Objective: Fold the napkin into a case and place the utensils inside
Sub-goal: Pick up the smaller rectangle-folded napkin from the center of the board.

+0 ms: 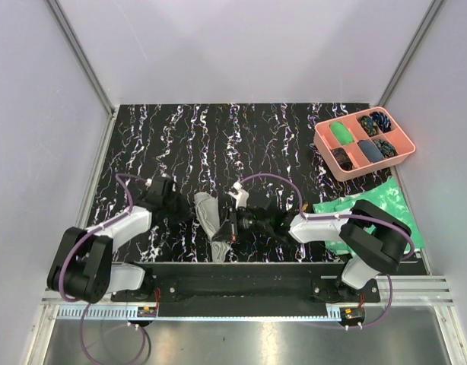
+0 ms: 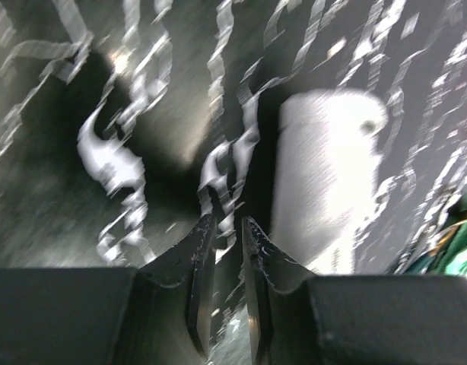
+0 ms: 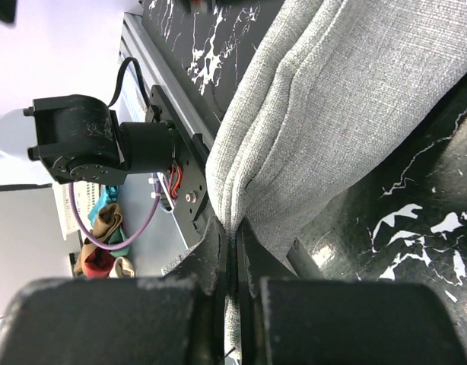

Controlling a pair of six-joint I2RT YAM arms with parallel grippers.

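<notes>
Right gripper (image 3: 233, 228) is clamped on the napkin (image 3: 332, 114). The wrist view shows the two fingers squeezed onto a folded edge with several layers of grey cloth stacked between them. From there the rest of the cloth runs up and away in long soft creases.

From above, the napkin (image 1: 209, 214) is bunched into a narrow, crumpled strip near the front-middle of the worktop (image 1: 218, 144). It sits right between my two arms, with its near end close to the front edge. My right gripper (image 1: 232, 225) meets it from the right side, about halfway along. The pinched part is lifted off the surface.

Left gripper (image 1: 176, 207) sits just beside the napkin's left side. In its own view, the left gripper (image 2: 227, 220) has its fingers almost pressed together. Only a thin slit shows between them, with nothing in it but dark marbled worktop behind. That view is pretty smeared. There's a pale blob just right of the fingers that's too blurry to call.

The pink tray (image 1: 328, 161) is at the far right, well apart from all this, and the green sheet (image 1: 385, 199) lies just in front of it, under my right arm.
</notes>
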